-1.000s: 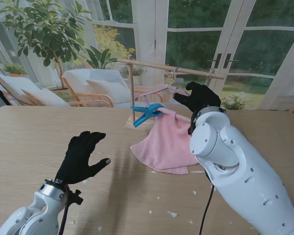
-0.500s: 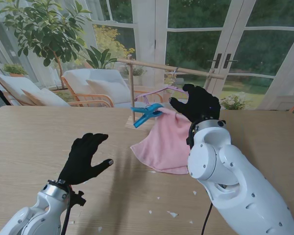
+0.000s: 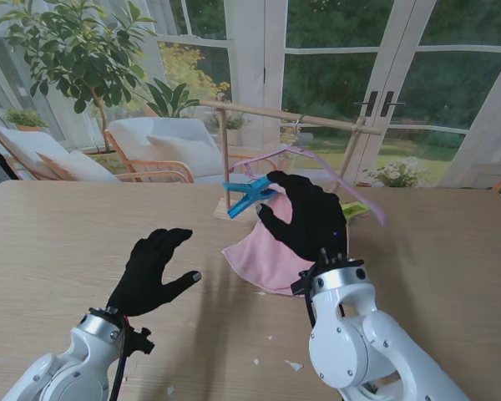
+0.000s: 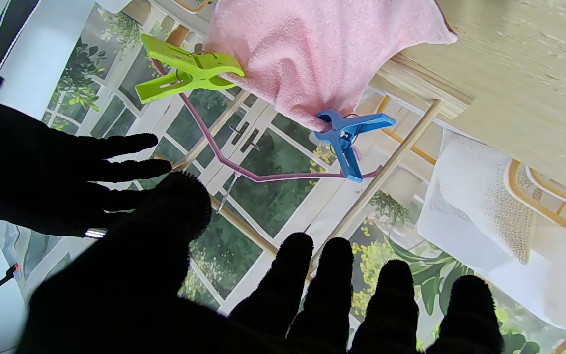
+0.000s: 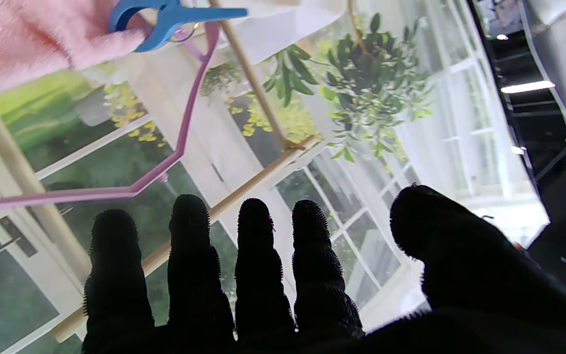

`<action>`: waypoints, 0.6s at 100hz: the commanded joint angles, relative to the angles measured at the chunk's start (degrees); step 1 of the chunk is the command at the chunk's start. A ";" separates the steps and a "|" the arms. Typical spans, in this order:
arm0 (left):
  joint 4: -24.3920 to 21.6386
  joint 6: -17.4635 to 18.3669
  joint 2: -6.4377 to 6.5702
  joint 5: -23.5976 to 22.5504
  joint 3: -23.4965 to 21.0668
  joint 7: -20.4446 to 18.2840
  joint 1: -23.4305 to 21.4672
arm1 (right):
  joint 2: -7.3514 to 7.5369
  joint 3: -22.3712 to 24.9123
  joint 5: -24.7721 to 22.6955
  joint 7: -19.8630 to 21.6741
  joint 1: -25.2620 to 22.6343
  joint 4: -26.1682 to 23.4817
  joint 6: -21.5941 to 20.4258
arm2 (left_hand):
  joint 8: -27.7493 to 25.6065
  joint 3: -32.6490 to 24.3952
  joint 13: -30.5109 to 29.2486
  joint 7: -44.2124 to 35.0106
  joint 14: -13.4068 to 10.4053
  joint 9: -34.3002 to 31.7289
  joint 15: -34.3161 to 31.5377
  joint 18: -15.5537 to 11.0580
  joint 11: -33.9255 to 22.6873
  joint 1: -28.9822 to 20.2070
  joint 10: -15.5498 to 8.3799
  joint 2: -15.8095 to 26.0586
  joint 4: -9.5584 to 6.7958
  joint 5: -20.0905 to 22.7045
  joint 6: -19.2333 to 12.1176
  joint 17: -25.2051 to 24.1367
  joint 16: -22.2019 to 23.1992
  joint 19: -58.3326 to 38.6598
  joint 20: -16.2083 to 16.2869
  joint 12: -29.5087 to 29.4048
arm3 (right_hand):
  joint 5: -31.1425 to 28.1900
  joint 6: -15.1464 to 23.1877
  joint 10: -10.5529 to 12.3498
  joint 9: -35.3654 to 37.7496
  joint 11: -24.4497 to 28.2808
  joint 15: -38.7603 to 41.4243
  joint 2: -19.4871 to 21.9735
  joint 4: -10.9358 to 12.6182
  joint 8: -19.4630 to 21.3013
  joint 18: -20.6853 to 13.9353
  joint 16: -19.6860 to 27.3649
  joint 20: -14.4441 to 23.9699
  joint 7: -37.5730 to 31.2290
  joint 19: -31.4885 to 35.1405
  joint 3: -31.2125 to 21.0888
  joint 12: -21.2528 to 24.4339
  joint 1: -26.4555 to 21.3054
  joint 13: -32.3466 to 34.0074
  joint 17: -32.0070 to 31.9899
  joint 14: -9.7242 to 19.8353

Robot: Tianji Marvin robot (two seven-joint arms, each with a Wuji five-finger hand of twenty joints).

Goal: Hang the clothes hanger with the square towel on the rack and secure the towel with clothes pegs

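Right hand empty, fingers spread, in front of the pink towel. Left hand also spread, holding nothing, over the table. Towel on purple hanger hooked on the rack — blue peg and green peg clipped on.

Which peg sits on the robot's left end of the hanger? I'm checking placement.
The blue peg, clamped on the pink towel; the green peg grips the opposite end.

wooden table, white cushioned chairs, leafy potted plant, glass doors
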State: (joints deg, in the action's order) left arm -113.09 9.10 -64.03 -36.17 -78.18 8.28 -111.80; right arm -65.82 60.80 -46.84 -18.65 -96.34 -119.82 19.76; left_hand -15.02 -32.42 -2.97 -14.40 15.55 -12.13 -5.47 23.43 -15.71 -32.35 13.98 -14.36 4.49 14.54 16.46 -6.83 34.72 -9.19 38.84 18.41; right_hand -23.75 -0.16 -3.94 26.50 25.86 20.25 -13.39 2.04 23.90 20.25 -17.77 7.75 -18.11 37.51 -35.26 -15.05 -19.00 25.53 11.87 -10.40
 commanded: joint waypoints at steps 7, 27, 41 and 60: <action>-0.72 0.15 -0.23 0.88 0.37 -1.05 -0.32 | -0.97 -1.78 0.91 -1.65 -4.02 1.99 -3.89 | 0.64 1.50 2.16 1.30 -1.74 1.63 1.06 -2.12 1.73 0.29 -1.31 2.28 -0.78 -0.85 -1.14 0.03 -1.18 2.50 -1.06 -1.30 | 1.03 1.74 1.07 -2.62 -1.11 -0.87 2.55 3.38 0.70 -1.11 1.06 15.94 0.92 -2.70 -3.78 0.33 -0.05 -3.14 -1.68 1.27; -0.85 0.68 -0.27 2.60 0.99 -1.44 -0.39 | -1.51 -3.11 2.71 -6.93 -7.00 6.17 -11.12 | 1.28 3.60 2.24 2.29 -2.61 2.08 1.67 -3.07 4.38 -0.14 -2.03 3.41 -0.80 -1.61 -1.63 0.60 -3.41 3.73 -4.70 -2.79 | 0.82 2.04 0.77 -2.61 -0.97 -0.76 1.81 4.31 0.03 -1.04 1.91 16.07 0.16 -4.78 -9.45 0.30 2.53 -3.81 -1.90 0.83; -2.06 0.77 -0.28 3.18 1.43 -1.43 -2.05 | -1.49 -2.80 3.76 -7.79 -8.63 7.94 -14.40 | 1.38 6.29 2.07 2.74 -3.63 2.95 2.28 -4.11 6.90 -0.01 -3.05 5.27 -0.76 -3.99 -2.53 0.96 -6.69 4.51 -7.78 -3.43 | 2.11 2.14 1.37 -3.91 -0.61 -0.77 2.01 3.94 0.11 -1.39 2.00 16.10 -0.34 -5.58 -8.78 0.10 3.79 -5.25 -2.64 0.90; -2.35 0.08 -0.34 5.11 2.69 -1.68 -3.01 | -1.25 -1.12 6.47 -6.45 -10.54 10.01 -18.74 | 3.35 12.62 1.73 6.95 -5.10 4.17 3.18 -5.89 10.36 0.29 -4.64 9.32 -0.89 -5.99 -4.38 1.66 -12.01 5.80 -13.18 -2.85 | 5.02 2.62 2.63 -6.84 -0.34 -1.31 3.04 0.28 0.09 -2.78 2.17 17.51 -0.91 -7.88 -2.89 0.17 5.56 -8.19 -4.73 1.61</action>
State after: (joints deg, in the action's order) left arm -115.07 9.55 -64.06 -31.66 -76.14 7.73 -114.10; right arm -67.06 59.44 -40.43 -26.46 -105.80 -110.94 0.94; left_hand -12.90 -22.29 -2.41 -9.96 12.66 -9.72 -3.85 20.41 -7.02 -32.35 12.31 -8.12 4.49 10.67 14.02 -5.40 24.35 -5.70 27.28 15.52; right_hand -20.60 0.59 -3.24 22.05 25.65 19.63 -12.58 3.22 23.99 18.95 -16.07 7.76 -19.03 31.56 -40.14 -15.00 -15.80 19.62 8.56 -10.39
